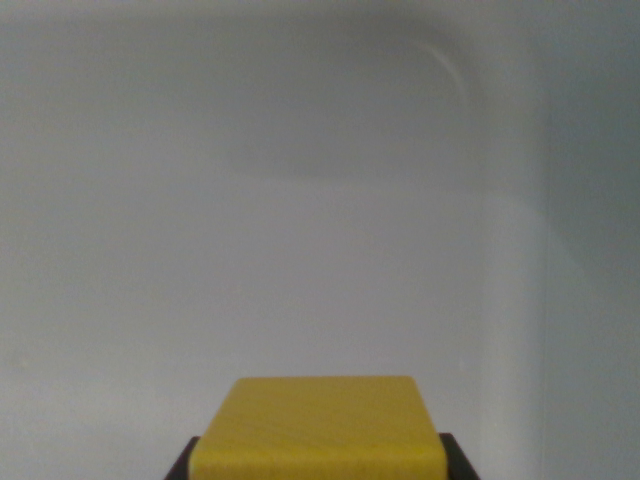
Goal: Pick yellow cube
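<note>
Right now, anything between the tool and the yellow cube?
Nothing visible. In the wrist view the yellow cube sits directly against dark tool parts at both lower corners; no gap or other object shows.

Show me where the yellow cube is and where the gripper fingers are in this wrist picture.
yellow cube point(320, 425), wrist view, middle of its top face.
gripper fingers point(186, 464), wrist view, the dark finger showing at the cube's left side; another dark piece shows at its right.

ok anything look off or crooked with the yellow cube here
Nothing stands out. The yellow cube sits square and centred at the bottom of the wrist view, with dark gripper fingers at both its sides. Behind it is only plain, blurry grey surface.
</note>
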{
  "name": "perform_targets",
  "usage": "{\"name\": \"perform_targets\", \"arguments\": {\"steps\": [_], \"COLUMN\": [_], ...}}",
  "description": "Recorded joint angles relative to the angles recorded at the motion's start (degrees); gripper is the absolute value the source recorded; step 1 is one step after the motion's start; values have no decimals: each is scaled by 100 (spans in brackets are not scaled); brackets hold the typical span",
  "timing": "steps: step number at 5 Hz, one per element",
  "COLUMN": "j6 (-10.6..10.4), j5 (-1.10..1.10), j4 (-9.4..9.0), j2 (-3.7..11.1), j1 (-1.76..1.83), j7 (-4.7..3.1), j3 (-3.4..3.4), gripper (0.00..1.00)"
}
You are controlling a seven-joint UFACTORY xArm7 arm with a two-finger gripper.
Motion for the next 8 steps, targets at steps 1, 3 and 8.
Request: {"name": "perform_targets", "arguments": {"steps": [1,3,8], "j6": [269,533,1025], "j5": [-23,-45,-87], "j4": [178,353,677], "j2": [-93,-184,-353], "j1": [7,14,28], "j7": [18,36,68], "j3": [-11,-22,-42], "gripper": [100,100,100]}}
